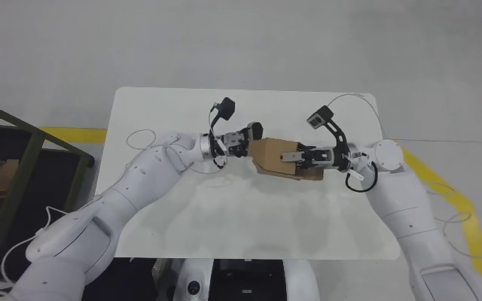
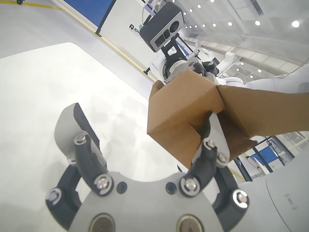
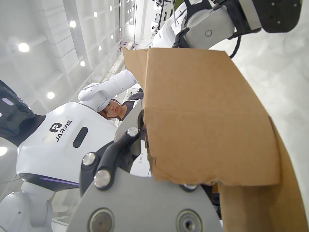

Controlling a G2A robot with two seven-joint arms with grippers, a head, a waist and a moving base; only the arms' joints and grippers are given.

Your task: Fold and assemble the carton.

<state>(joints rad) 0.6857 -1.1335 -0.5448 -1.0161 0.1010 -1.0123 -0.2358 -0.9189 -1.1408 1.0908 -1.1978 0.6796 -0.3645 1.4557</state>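
A brown carton (image 1: pixel 277 154) hangs above the middle of the white table (image 1: pixel 188 218), held between both arms. My right gripper (image 1: pixel 295 156) comes in from the right and is shut on one carton wall (image 3: pixel 205 121); one finger (image 3: pixel 134 131) presses the cardboard edge and the other is hidden behind it. My left gripper (image 2: pixel 144 112) is at the carton's left end, open wide. One of its fingers (image 2: pixel 214 131) is tucked under a folded flap (image 2: pixel 183 112), and the other finger (image 2: pixel 80 121) stands free over the table. Flaps at that end are partly folded.
A dark green frame (image 1: pixel 30 158) stands off the table's left edge. A thin cable loop (image 1: pixel 139 138) lies near the left arm. Yellow floor tape (image 1: pixel 75 134) runs beside the table. Bare tabletop lies in front of and behind the carton.
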